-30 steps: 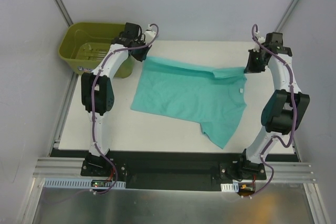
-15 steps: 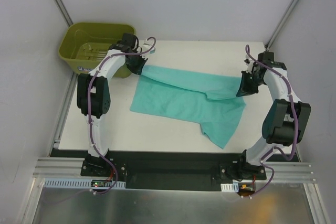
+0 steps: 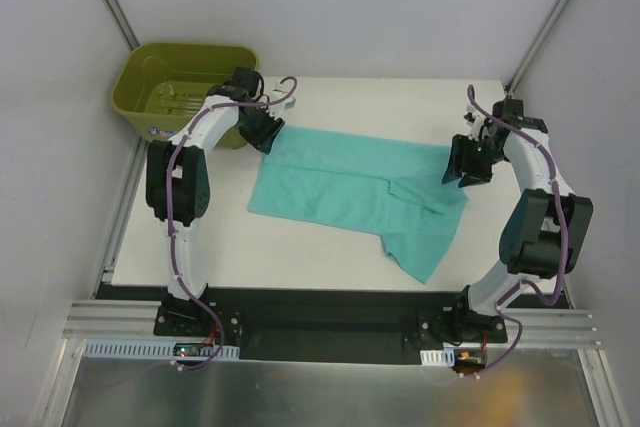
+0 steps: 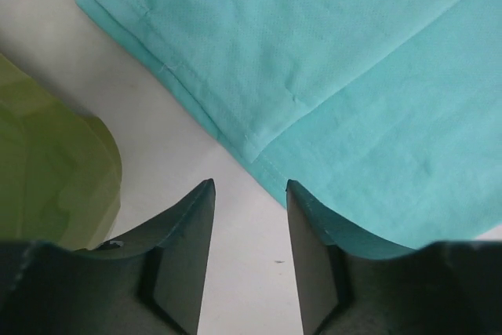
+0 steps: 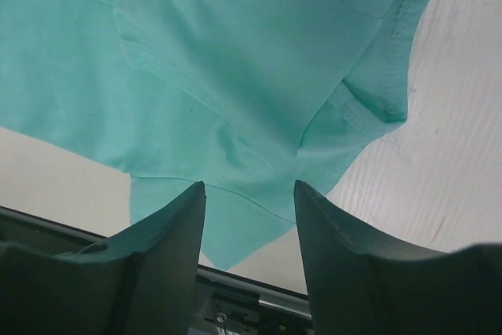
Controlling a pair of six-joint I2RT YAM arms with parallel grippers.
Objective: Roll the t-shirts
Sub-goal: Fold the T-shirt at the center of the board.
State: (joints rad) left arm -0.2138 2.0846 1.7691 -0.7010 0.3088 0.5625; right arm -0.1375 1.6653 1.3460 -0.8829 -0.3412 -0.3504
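The teal-green t-shirt (image 3: pixel 350 192) lies on the white table (image 3: pixel 300 257), its far edge folded over toward the near side and one sleeve pointing at the front edge. My left gripper (image 3: pixel 269 135) hovers at the shirt's far-left corner, open, with only bare table between its fingers (image 4: pixel 184 241); the shirt's hem (image 4: pixel 235 127) lies just ahead of them. At the shirt's right end my right gripper (image 3: pixel 459 171) is open above the cloth, nothing held. In the right wrist view the t-shirt (image 5: pixel 235 76) spreads beyond the open fingers (image 5: pixel 169 249).
An olive-green tub (image 3: pixel 185 87) stands at the table's far-left corner, close beside my left arm, and its wall (image 4: pixel 47 186) shows in the left wrist view. Grey walls enclose the table. A black rail (image 3: pixel 320 312) runs along the near edge.
Both grippers carried the shirt's far edge toward the near side, lowered it and opened. The folded cloth now lies flat and released.
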